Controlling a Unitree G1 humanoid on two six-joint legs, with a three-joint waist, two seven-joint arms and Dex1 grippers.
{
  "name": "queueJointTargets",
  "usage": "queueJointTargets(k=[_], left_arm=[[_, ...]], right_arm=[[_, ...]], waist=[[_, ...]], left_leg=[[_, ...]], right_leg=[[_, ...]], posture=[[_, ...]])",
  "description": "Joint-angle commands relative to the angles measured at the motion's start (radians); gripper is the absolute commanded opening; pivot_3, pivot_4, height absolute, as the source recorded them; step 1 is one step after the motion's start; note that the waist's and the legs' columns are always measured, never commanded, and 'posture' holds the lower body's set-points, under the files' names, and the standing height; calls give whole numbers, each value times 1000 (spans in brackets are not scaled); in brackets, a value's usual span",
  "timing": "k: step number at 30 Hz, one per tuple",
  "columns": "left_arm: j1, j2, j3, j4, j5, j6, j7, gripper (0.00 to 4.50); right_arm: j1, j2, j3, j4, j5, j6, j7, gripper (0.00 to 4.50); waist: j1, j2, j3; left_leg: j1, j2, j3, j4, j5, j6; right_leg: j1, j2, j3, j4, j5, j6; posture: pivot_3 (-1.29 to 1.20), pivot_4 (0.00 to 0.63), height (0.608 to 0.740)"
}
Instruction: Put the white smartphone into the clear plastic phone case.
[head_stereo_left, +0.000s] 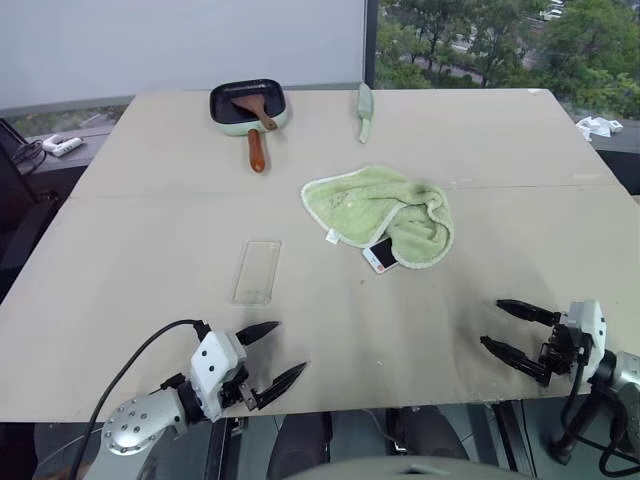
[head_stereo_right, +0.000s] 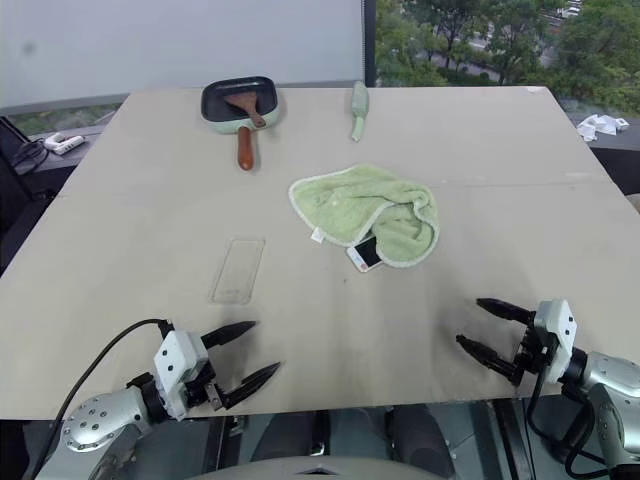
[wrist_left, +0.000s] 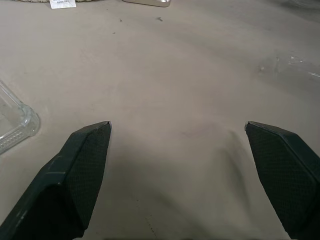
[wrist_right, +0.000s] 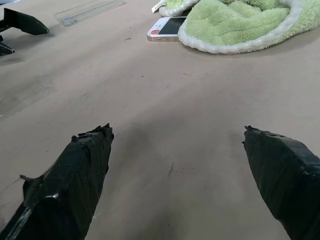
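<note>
Our left end effector (head_stereo_left: 272, 352) and right end effector (head_stereo_left: 509, 328) hover spread wide and empty at the frame's lower corners. Left of centre, the case (head_stereo_left: 257, 271) lies empty on the counter (head_stereo_left: 150, 210). The phone (head_stereo_left: 380, 254) sits at centre, half under the towel (head_stereo_left: 385, 212). We judge nothing is done yet.

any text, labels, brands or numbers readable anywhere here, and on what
Nothing can be read in these pictures.
Green towel: a small white tag at its edge, print too small to read.
White smartphone: a small orange-red mark at one end, no legible letters; screen dark.
Clear plastic phone case: no marking visible.
Pan: no brand or label visible.
</note>
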Motion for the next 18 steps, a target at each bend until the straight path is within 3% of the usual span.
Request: queueJointTargets(k=[1,13,18], left_arm=[[-7,4,7,-7,-5,-15,-1,4445],[-44,-5,16,-95,-26,121,105,4445],[-52,-5,20,-128,-40,128,115,4445]], right_arm=[[6,0,-34,-43,10,-16,-18,4500],[-42,-19,-29,-62,39,88,-71,4500],[-104,-24,-19,-29,-24,78,-125,4500]], waist=[[0,0,0],[0,0,0],[0,0,0]], left_leg=[[0,0,0,0,0,0],[0,0,-1,0,0,0],[0,0,-2,0,0,0]], right_leg=[[0,0,0,0,0,0],[0,0,0,0,0,0],[0,0,0,0,0,0]], posture=[[0,150,740],[0,150,740],[0,150,740]])
